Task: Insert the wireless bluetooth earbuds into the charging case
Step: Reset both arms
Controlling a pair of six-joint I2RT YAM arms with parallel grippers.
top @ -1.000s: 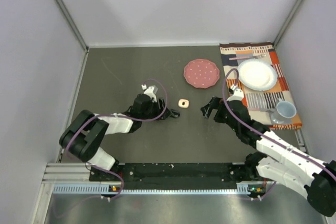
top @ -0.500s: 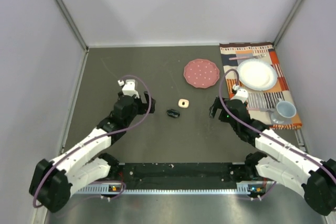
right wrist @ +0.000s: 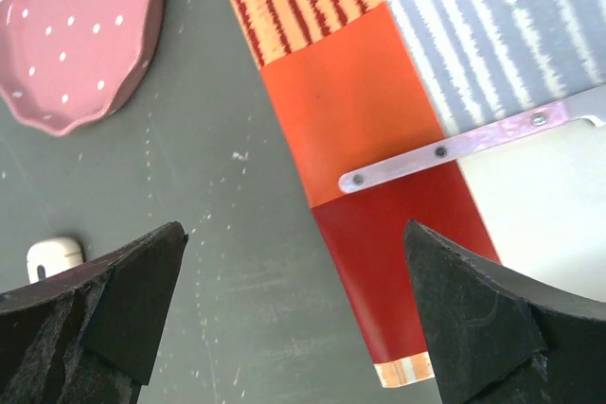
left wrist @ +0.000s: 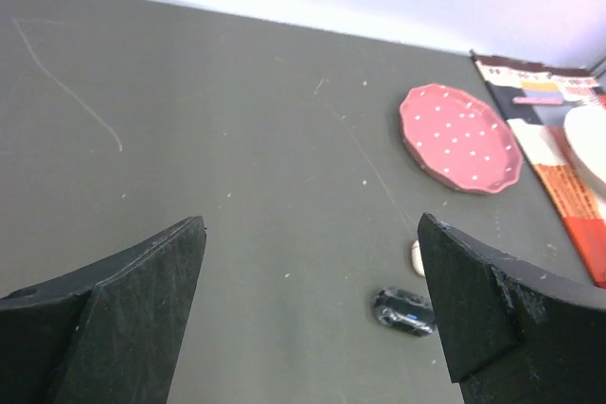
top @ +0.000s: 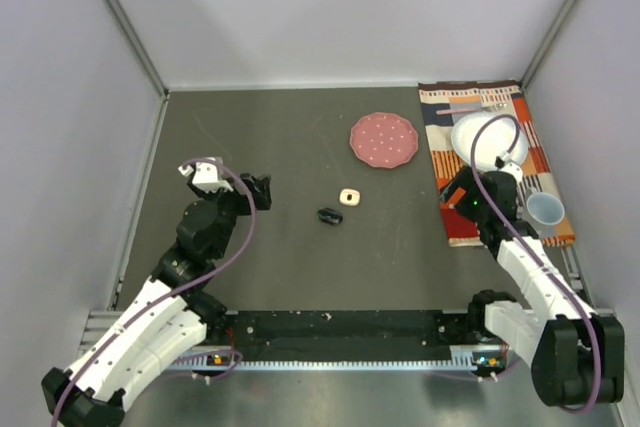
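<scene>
A small white charging case (top: 348,197) lies near the middle of the dark table, also seen in the left wrist view (left wrist: 417,257) and the right wrist view (right wrist: 52,258). Just near-left of it lies a small glossy black case (top: 329,215) (left wrist: 404,310) with a blue light. The earbuds do not show apart from these. My left gripper (top: 258,192) (left wrist: 312,224) stands open and empty, well left of the black case. Over the left edge of the placemat, my right gripper (top: 452,195) (right wrist: 294,229) is open and empty too.
A pink dotted plate (top: 383,139) (left wrist: 461,139) (right wrist: 66,35) sits behind the cases. The striped placemat (top: 470,229) (right wrist: 360,120) at the right holds a white plate (top: 490,145), a grey-blue cup (top: 545,210) and cutlery (right wrist: 454,149). Cage walls close in both sides.
My left gripper opened and drew back to the left, leaving the black case on the table. My right arm swung right, from beside the cases to the placemat's edge.
</scene>
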